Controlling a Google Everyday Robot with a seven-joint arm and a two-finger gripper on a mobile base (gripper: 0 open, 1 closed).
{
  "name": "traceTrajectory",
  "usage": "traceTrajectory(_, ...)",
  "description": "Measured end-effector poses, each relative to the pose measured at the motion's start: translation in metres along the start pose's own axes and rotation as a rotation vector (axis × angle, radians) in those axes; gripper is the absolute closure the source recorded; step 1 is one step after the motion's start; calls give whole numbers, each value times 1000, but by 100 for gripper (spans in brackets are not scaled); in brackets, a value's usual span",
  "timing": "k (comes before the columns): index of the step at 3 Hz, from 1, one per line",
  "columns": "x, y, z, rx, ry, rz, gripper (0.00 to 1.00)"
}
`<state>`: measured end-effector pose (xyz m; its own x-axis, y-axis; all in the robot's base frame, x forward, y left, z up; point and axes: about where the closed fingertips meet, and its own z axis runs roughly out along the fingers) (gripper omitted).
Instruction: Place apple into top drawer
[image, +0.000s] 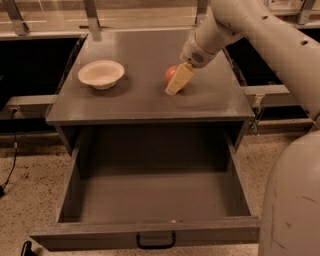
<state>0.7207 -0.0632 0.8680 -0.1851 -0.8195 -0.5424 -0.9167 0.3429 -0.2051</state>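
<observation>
Hand (174, 83) low over bench (140, 102), touching apple (171, 73); I can't tell if it grips. Bowl (101, 74) far left. Top drawer (155, 197) open below.

Red-orange apple (171, 74), cream gripper (173, 88) at the apple over grey tabletop (145, 52), cream bowl (101, 74), grey top drawer (100, 235), black handle (155, 242)

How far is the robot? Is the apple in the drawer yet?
Not yet. Done: the drawer is open, with nothing in it. In hand: the gripper is down at the apple, which sits on the cabinet top, right of the bowl. Left: lift the apple and set it in the drawer.
</observation>
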Motion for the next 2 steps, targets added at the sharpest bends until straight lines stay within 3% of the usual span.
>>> traceTrajectory(2, 11, -2, 13, 9, 9, 29, 63)
